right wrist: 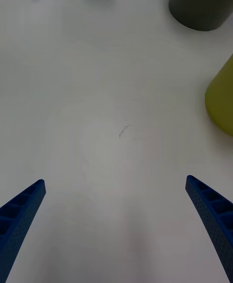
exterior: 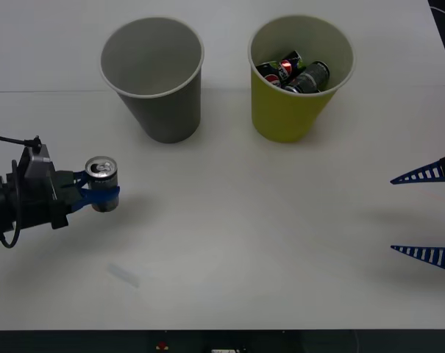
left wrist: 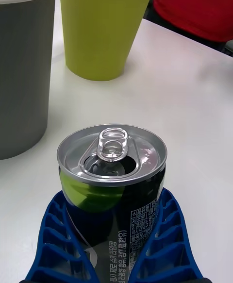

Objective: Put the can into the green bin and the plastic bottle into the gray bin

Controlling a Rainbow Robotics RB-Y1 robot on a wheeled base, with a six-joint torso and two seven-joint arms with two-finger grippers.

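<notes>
Silver-topped can (exterior: 101, 183): upright, opened tab, dark body with green print; clamped between the blue ribbed fingers of the left gripper (exterior: 97, 195), near the left edge of the table (exterior: 266, 243), in front of the gray bin.

Gray bin (exterior: 152, 73): toward the far edge, left of centre; nothing seen inside it.

Green bin (exterior: 298, 73): toward the far edge, just right of the gray one, the two apart; several dark cans (exterior: 298, 73) already lie inside.

Right gripper (exterior: 426, 213): at the right edge, fingers spread wide, holding nothing.

Plastic bottle: none identified; a faint clear shape (exterior: 123, 274) near the front edge is too indistinct to name.

Risks, as judged:
- Nearest bin is the wrong one; the can must pass by or over the gray bin to reach the green, and an early release would misfile it.
- Fingers grip low on the can, so a fast swing could tip it.
- A low carry could clip the gray rim and topple that bin.
- Letting go off-centre could strike the green rim and bounce out.
</notes>
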